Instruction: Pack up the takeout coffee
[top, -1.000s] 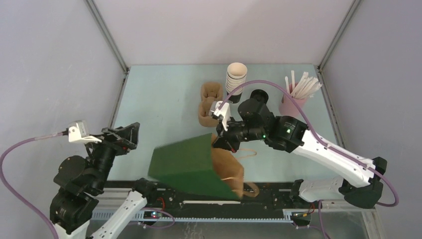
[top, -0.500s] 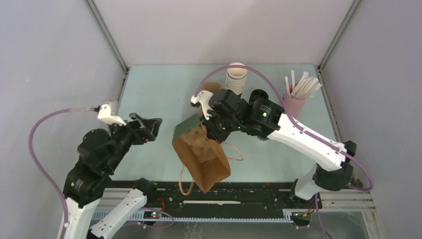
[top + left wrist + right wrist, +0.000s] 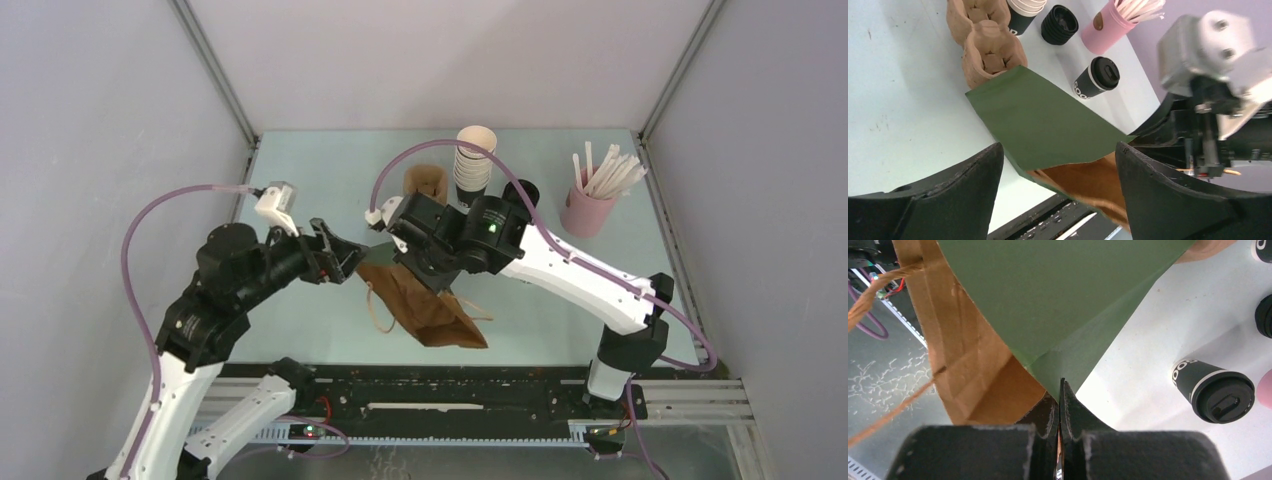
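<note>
The green bag [image 3: 1048, 290] is pinched by the right tool [image 3: 1060, 390]; the left tool [image 3: 1057, 152] is spread beside it. The takeout coffee [image 3: 1096, 78] is stood on the tabletop [image 3: 898, 110] beyond. Bag-opening is judged in hand; the free edge should be gripped next

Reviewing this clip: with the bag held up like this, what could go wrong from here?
The right gripper has its jaws shut on just a thin edge of the green bag, which hangs tilted; it may slip or tear. The open left gripper is close and could crumple the bag. The takeout coffee stands near the bag's corner and might be knocked over.
</note>
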Controlling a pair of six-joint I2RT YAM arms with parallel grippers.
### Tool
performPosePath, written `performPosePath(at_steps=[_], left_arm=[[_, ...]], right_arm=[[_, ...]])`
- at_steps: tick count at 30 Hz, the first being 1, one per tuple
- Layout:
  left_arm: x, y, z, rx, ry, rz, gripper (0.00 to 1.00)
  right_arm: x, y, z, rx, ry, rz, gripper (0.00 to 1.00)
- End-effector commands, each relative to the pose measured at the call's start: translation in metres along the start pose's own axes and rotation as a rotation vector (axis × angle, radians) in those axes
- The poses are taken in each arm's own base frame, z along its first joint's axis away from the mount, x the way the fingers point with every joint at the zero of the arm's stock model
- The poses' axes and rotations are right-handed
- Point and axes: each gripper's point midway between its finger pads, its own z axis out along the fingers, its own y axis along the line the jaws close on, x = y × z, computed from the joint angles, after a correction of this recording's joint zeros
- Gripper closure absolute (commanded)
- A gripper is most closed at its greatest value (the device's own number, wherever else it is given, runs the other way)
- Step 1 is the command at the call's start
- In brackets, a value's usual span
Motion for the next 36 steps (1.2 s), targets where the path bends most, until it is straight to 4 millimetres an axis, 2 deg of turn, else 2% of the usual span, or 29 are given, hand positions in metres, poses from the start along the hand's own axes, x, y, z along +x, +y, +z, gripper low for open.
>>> performPosePath(at_steps=[1, 5, 9, 12, 17, 20, 24, 33, 36], left_arm=[[-0.01, -0.012, -0.006, 0.061, -0.014, 0.093, 0.14], [-0.025, -0.01, -0.015, 0.022, -0.061, 0.138, 0.14], [-0.023, -0.017, -0.011, 0.061, -0.032, 0.146, 0.16], [-0.017, -0.03, -0.007, 0.138, 0.013, 0.142, 0.16], [-0.016, -0.039, 0.0, 0.164, 0.049, 0.13, 0.13], [-0.017, -0.039, 0.008, 0.133, 0.062, 0.147, 0.11], [-0.021, -0.043, 0.023, 0.107, 0.07, 0.171, 0.11], [-0.016, -0.024, 0.053, -0.042, 0.098, 0.366, 0.23], [-0.014, -0.032, 0.056, 0.0, 0.074, 0.414, 0.26]], right_arm=[[-0.013, -0.002, -0.025, -0.052, -0.055, 0.01, 1.0], [-0.021, 0.003, -0.037, -0.183, -0.087, 0.024, 1.0], [-0.023, 0.0, -0.041, -0.275, -0.094, 0.055, 1.0], [-0.024, -0.006, -0.034, -0.281, -0.064, 0.078, 1.0], [-0.024, -0.019, -0.03, -0.227, -0.015, 0.111, 1.0], [-0.024, -0.028, -0.026, -0.203, -0.004, 0.133, 1.0], [-0.023, -0.029, -0.023, -0.203, -0.004, 0.124, 1.0], [-0.026, -0.033, -0.012, -0.228, 0.008, 0.137, 1.0], [-0.029, -0.034, -0.01, -0.251, 0.004, 0.158, 1.0]])
